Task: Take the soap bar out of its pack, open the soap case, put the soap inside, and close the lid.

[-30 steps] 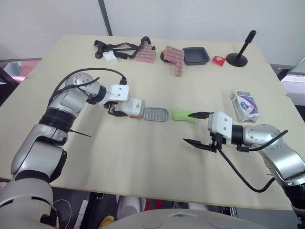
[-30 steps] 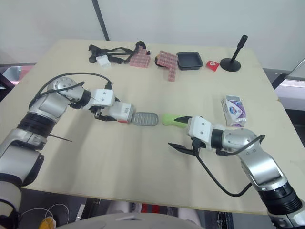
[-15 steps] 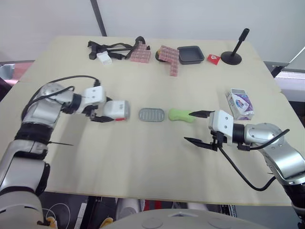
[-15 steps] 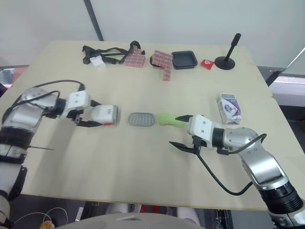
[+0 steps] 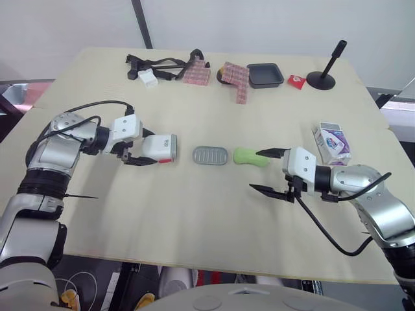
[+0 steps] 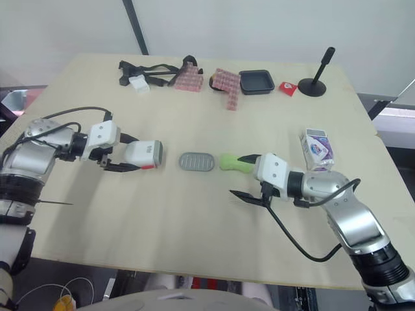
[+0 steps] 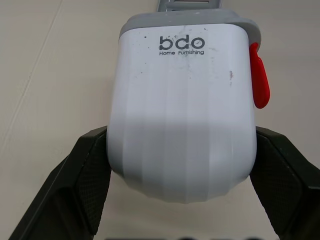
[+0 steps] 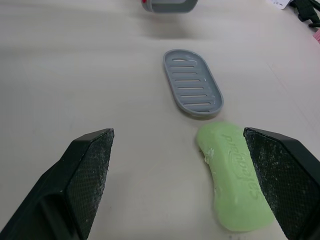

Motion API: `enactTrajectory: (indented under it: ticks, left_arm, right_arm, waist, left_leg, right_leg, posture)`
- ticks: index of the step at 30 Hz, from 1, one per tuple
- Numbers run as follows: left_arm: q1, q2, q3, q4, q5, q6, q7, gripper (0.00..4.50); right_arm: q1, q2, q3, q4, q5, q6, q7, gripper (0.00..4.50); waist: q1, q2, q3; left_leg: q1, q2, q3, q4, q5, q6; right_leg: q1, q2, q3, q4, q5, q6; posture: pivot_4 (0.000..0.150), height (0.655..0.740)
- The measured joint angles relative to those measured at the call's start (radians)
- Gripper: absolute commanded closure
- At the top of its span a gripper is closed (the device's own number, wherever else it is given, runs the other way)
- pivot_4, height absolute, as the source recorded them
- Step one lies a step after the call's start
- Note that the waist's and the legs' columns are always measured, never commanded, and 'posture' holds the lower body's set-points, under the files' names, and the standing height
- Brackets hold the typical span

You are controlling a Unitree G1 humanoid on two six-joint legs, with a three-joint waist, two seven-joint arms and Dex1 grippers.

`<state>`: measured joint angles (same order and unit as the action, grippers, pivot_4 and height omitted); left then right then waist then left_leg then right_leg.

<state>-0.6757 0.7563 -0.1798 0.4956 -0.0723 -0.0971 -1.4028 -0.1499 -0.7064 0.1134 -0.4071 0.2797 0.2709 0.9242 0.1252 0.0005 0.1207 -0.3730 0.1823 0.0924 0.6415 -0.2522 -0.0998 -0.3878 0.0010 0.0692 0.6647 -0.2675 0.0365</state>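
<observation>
Head view: a pale wooden table (image 5: 194, 220). The left gripper (image 5: 146, 153) clamps a white soap case (image 5: 161, 148) by its sides, holding it on its side just above the table. Near the case's open end a grey slotted drain tray (image 5: 210, 155) lies flat. Just beside the tray lies the bare green soap bar (image 5: 249, 157). The right gripper (image 5: 256, 172) hovers next to the soap, jaws spread wide, holding nothing. The soap pack (image 5: 332, 143) lies further right.

Left wrist view: both black fingers (image 7: 90, 175) press the sides of the white case (image 7: 182, 110), which has a grey rim and a red latch (image 7: 259, 75).

Right wrist view: between the widely parted fingers (image 8: 87, 170) lie the grey tray (image 8: 192, 89) and, nearer, the green soap (image 8: 237, 180), close together on the table.
</observation>
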Motion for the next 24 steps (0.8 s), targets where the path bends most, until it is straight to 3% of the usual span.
enactTrajectory:
  ticks: [3,5,16,24]
  left_arm:
    - [0.000,-0.023,-0.025,0.037,0.032,-0.040,0.023,1.03]
    - [-0.001,-0.048,-0.034,0.064,0.047,-0.051,0.038,0.02]
    - [-0.052,-0.054,-0.056,0.244,0.089,-0.168,0.040,0.01]
    - [-0.060,0.004,-0.048,0.286,0.093,-0.243,0.029,0.01]
  right_arm:
    - [0.000,0.002,0.002,0.000,-0.003,-0.001,0.000,0.04]
    - [0.000,0.002,0.003,0.000,-0.007,-0.001,-0.001,0.00]
    - [0.002,0.003,0.004,0.000,-0.020,-0.001,-0.003,0.00]
    - [0.003,0.005,0.010,0.000,-0.022,-0.001,-0.008,0.00]
  waist:
    - [0.001,0.000,0.000]
    - [0.001,0.000,0.000]
    - [0.001,0.000,0.000]
    - [-0.003,0.000,0.000]
  left_leg:
    - [0.000,0.000,0.000,0.000,0.000,0.000]
    - [0.000,0.000,0.000,0.000,0.000,0.000]
    - [0.000,0.000,0.000,0.000,0.000,0.000]
    - [0.001,0.000,0.000,0.000,0.000,0.000]
  right_leg:
    - [0.000,0.000,0.000,0.000,0.000,0.000]
    - [0.000,0.000,0.000,0.000,0.000,0.000]
    - [0.000,0.000,0.000,0.000,0.000,0.000]
    - [0.000,0.000,0.000,0.000,0.000,0.000]
  posture:
    - [0.150,0.7400]
    - [0.150,0.7400]
    - [0.150,0.7400]
    - [0.150,0.7400]
